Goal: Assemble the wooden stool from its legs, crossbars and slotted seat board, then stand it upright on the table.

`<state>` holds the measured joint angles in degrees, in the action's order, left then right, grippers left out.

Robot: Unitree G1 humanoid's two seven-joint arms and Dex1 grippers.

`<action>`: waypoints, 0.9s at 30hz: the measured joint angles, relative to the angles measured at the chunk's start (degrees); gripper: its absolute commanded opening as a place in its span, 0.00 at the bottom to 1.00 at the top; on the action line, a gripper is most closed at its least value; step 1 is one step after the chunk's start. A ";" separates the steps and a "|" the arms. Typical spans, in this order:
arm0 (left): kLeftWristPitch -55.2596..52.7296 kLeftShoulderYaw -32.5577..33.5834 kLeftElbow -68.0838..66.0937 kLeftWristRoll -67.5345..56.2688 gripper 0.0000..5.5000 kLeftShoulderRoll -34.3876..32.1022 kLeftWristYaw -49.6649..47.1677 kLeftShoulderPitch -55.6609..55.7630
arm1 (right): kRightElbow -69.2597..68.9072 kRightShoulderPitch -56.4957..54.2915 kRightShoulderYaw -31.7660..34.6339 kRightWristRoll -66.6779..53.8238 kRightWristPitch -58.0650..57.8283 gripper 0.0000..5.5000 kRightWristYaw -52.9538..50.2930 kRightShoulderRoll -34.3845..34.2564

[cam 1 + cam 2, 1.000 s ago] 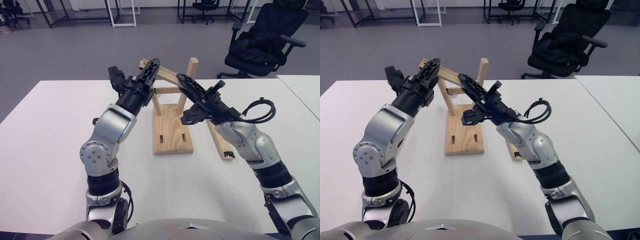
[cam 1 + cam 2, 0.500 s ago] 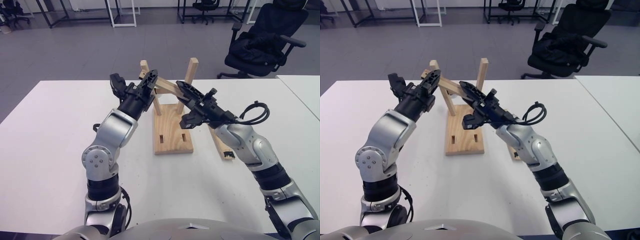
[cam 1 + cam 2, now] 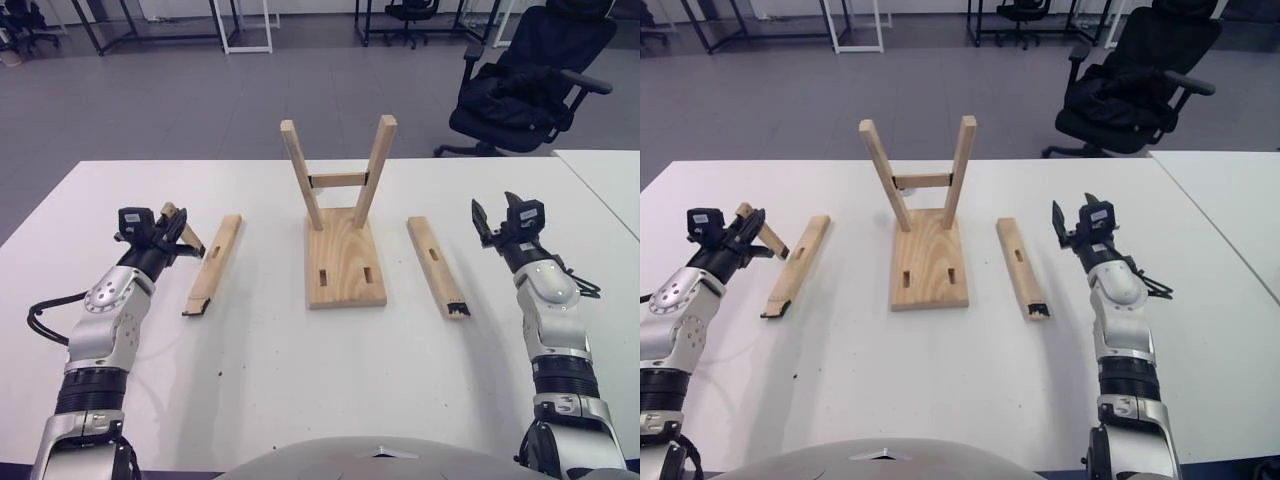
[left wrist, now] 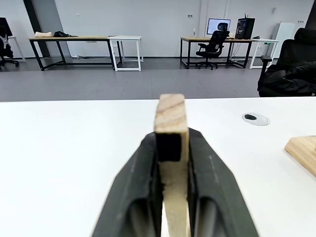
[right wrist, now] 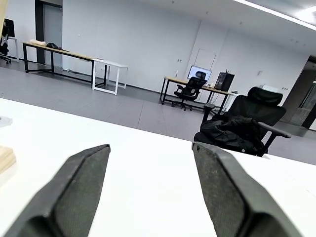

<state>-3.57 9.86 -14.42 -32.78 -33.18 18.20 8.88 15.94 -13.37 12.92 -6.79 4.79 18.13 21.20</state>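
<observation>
Firstly, table (image 3: 300, 400): white top is spreading across the lower and middle frame, carrying every wooden part but the held crossbar.
Left loose leg (image 3: 213, 263): is lying flat, left of centre, running near to far, well apart from the seat board.
Right loose leg (image 3: 437, 266): is lying flat, right of centre, its dark notched end pointing toward the lower edge.
Seat board (image 3: 345, 250): is lying flat at centre frame between the two loose legs; two slots (image 3: 325, 275) are showing open in its near half.
Left gripper (image 3: 172, 238): is sitting low over the table at the left edge, level with the seat board; its fingers (image 4: 140, 168) are pressing on both sides of the held crossbar.
Held crossbar (image 4: 172, 116): short wooden bar is sticking out past the fingertips, just beside the far end of the left loose leg.
Right gripper (image 3: 493, 215): is hovering at the right edge, past the right loose leg; its fingers (image 5: 79, 187) are standing wide apart, gripping nothing.
Upright legs (image 3: 300, 175): two are rising from the far end of the seat board, leaning slightly toward each other lower down.
Fitted crossbar (image 3: 338, 180): is bridging the two upright legs about halfway up.
Office chair (image 3: 520, 80): black, is standing on the floor beyond the table, upper right.
</observation>
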 measured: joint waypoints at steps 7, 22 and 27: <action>1.17 10.18 -8.70 -5.31 0.07 4.71 6.03 5.41 | 2.70 0.38 -2.09 0.29 2.25 0.56 1.12 -0.62; -4.78 12.21 -6.18 -3.67 0.07 9.74 6.69 5.20 | 3.79 0.68 -4.11 0.50 3.33 0.56 0.11 -1.69; -9.03 12.29 -3.33 -3.47 0.07 9.29 6.67 4.87 | 3.78 0.76 -4.26 0.51 3.36 0.56 -0.07 -1.82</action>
<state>-12.61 22.15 -17.75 -36.25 -23.88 24.87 13.75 19.72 -12.62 8.66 -6.28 8.15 18.06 19.38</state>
